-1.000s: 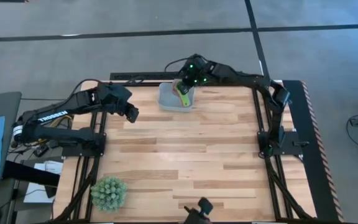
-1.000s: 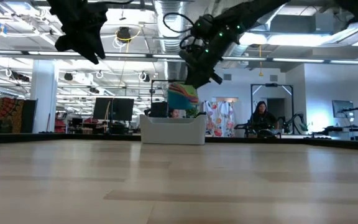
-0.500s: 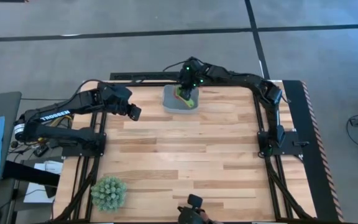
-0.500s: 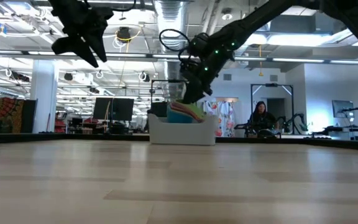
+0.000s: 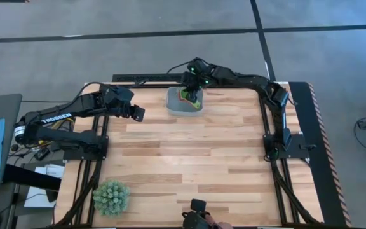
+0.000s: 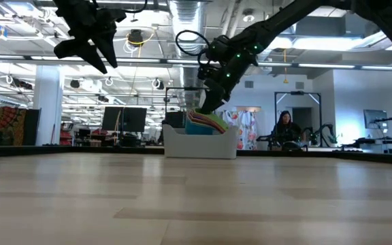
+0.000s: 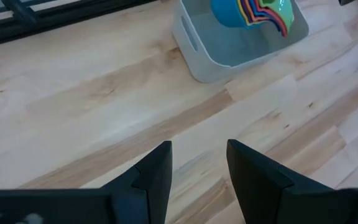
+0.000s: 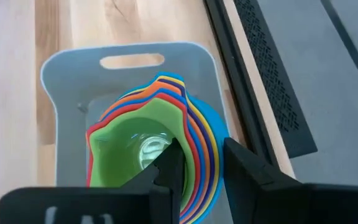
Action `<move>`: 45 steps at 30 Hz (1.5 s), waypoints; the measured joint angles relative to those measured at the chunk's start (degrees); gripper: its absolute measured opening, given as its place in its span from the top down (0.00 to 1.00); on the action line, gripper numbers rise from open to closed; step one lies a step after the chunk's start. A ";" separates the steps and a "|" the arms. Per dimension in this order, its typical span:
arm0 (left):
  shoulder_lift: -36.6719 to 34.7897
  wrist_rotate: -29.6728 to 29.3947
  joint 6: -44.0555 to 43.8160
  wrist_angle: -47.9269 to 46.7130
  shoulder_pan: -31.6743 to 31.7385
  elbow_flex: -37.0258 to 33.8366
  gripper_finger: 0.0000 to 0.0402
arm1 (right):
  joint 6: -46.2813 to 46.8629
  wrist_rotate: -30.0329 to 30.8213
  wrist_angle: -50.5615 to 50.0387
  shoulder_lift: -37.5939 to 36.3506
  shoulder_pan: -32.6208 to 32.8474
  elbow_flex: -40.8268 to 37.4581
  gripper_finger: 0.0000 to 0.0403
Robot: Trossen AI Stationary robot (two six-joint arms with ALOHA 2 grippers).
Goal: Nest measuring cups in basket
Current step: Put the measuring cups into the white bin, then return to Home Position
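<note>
Measuring cups [image 8: 160, 146]: nested stack inside basket [image 8: 67, 81], 12 o'clock table edge. Right gripper [image 8: 197, 165] directly above, jaws straddling stack rim; left gripper [image 7: 197, 165] open, idle, 10 o'clock.

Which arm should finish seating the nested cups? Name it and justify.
Right. The right gripper is already down at the measuring cups stacked in the basket. The left gripper hangs open beside it, over bare table.
</note>
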 joint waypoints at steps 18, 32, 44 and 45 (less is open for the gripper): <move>0.00 -0.71 -2.57 4.20 -0.21 0.00 0.65 | 0.14 -3.19 -1.85 5.38 0.02 0.20 0.73; 0.00 -1.08 -2.92 4.24 -0.83 0.00 0.65 | 5.24 -2.67 -2.92 5.07 -1.62 3.33 0.49; -0.37 -1.12 -0.97 2.31 -0.44 0.02 0.65 | 11.65 -1.38 -9.79 2.66 -2.61 11.52 0.41; -0.57 -1.08 -0.46 1.61 -0.23 0.02 0.65 | 13.55 -2.05 -11.02 1.37 -2.66 11.53 0.41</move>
